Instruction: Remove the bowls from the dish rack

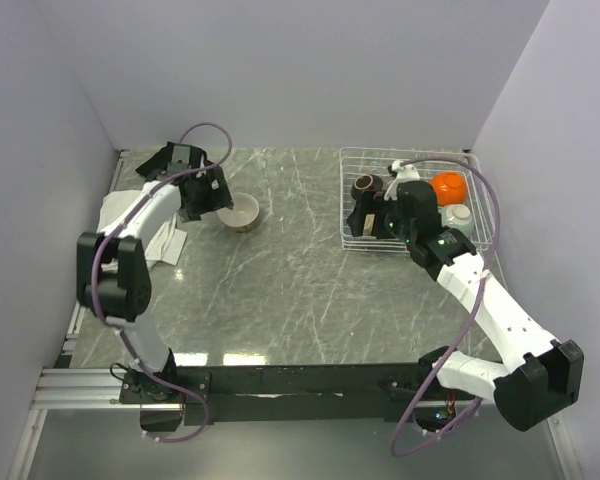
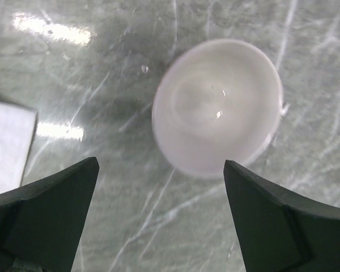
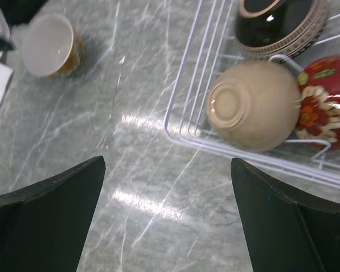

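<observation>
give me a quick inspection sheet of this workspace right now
surface: grey marbled table, some glare
job's things: dish rack at far right holds tan bowl, black bowl, red bowl; pale bowl upright on the table, left side
clutter: white cloth at left edge
grippers: left gripper open above pale bowl; right gripper open, empty, beside rack
cables: purple cable looped on each arm
surroundings: plain walls

Marbled table (image 1: 300,280): bowl (image 1: 243,213), cloth (image 1: 166,243), dish rack (image 1: 343,195).
</observation>
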